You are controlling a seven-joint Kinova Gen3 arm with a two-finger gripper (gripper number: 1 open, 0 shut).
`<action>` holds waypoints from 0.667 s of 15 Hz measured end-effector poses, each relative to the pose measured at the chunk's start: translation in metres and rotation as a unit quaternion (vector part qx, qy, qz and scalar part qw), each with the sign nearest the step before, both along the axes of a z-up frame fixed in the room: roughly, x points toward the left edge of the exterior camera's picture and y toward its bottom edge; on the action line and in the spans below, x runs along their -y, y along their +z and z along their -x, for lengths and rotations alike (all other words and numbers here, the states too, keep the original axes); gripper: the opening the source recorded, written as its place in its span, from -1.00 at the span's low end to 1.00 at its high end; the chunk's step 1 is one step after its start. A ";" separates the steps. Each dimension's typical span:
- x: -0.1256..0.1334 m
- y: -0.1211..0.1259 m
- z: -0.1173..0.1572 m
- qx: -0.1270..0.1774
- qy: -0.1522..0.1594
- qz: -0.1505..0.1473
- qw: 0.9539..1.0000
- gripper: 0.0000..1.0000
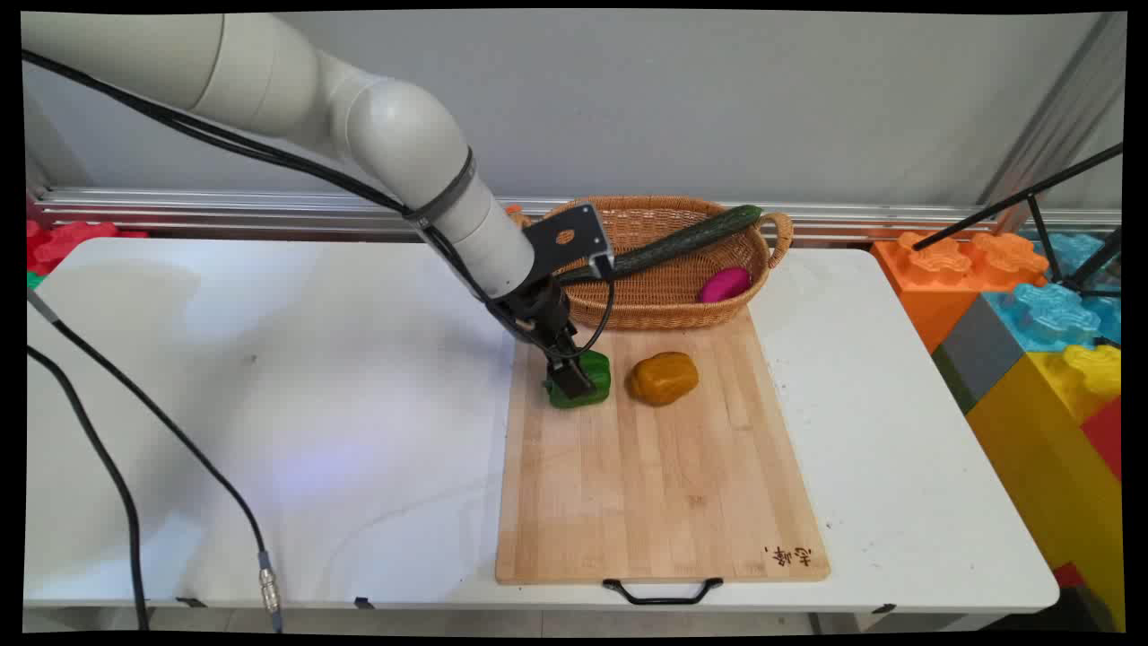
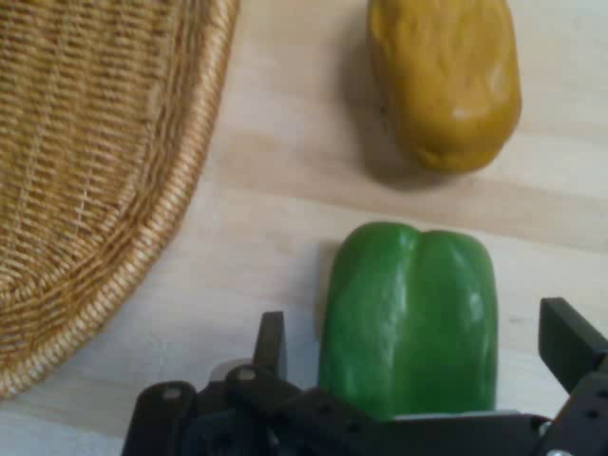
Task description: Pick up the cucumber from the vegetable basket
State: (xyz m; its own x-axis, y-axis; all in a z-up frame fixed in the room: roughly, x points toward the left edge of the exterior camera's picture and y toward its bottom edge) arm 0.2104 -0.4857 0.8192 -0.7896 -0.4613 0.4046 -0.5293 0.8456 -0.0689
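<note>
A green bell pepper (image 1: 587, 379) (image 2: 410, 318) lies on the far left part of a wooden cutting board (image 1: 659, 475). My gripper (image 1: 572, 381) (image 2: 418, 347) is down over it and open. One finger stands on each side of the pepper, with a small gap at either side. A yellow-orange bell pepper (image 1: 663, 377) (image 2: 445, 81) lies just to the right of the green one on the board, apart from it.
A wicker basket (image 1: 659, 301) (image 2: 85, 171) stands on the far end of the board, holding a long cucumber (image 1: 682, 240) and a magenta object (image 1: 724, 284). Coloured toy blocks (image 1: 1040, 314) stand past the table's right edge. Black cables (image 1: 134, 422) hang at the left.
</note>
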 end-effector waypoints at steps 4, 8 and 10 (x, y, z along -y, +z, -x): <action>0.005 0.022 0.010 -0.016 0.003 0.003 1.000 1.00; 0.028 0.053 0.015 -0.023 0.007 0.032 0.999 1.00; 0.043 0.066 0.012 -0.021 0.012 0.051 0.998 1.00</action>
State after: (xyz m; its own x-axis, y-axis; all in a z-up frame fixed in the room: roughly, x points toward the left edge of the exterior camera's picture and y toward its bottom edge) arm 0.1983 -0.5289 0.8851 -0.7602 -0.4348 0.4828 -0.5538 0.8222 -0.1315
